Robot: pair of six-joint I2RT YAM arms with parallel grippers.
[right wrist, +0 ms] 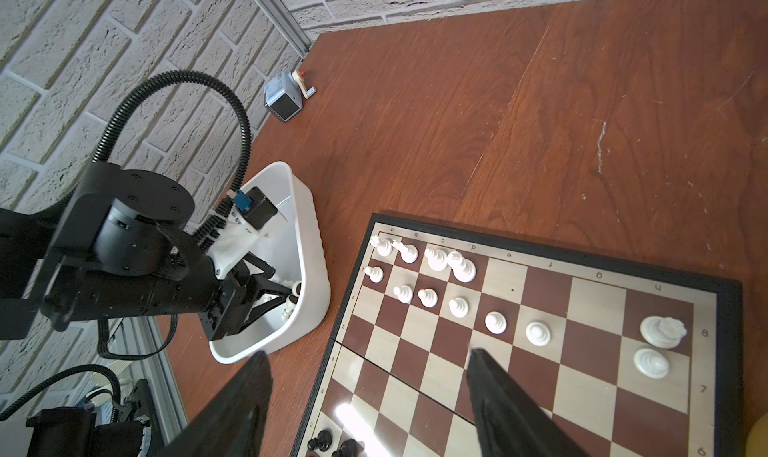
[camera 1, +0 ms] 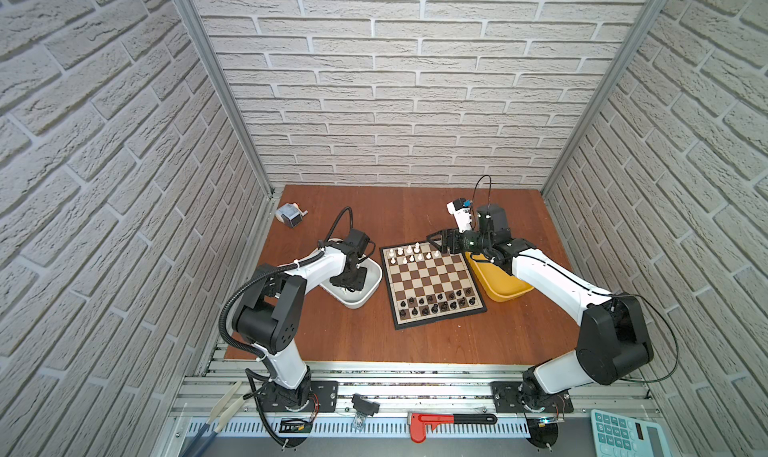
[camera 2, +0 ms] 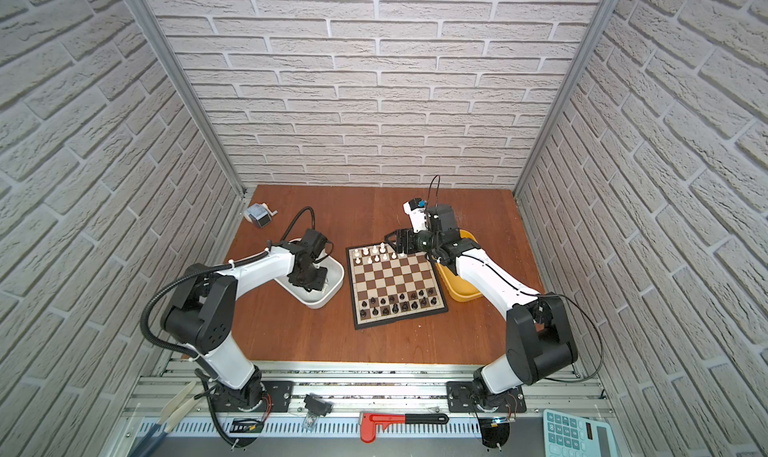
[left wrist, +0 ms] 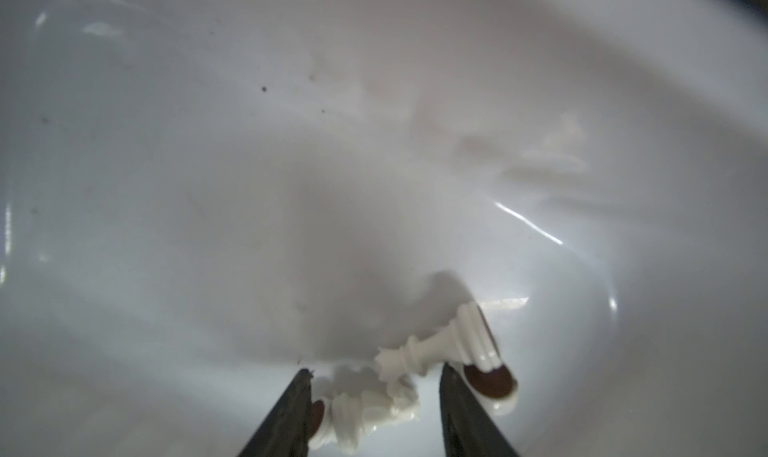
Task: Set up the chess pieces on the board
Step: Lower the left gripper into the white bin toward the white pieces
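The left gripper [left wrist: 376, 369] is sunk in the white tub [left wrist: 166, 184], jaws half apart, nothing clamped (a toppled white piece [left wrist: 365, 413] lies between its fingers, a second white piece [left wrist: 440, 344] just past the tips). The right gripper [right wrist: 370, 353] is held wide open and empty over the board [right wrist: 540, 392]. White chessmen [right wrist: 457, 307] are stood just ahead of its tips, black chessmen [right wrist: 320, 438] back toward its wrist.

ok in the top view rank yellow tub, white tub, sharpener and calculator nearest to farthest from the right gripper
1. yellow tub, beside the right gripper
2. white tub, left of board
3. pencil sharpener, back left
4. calculator, front right
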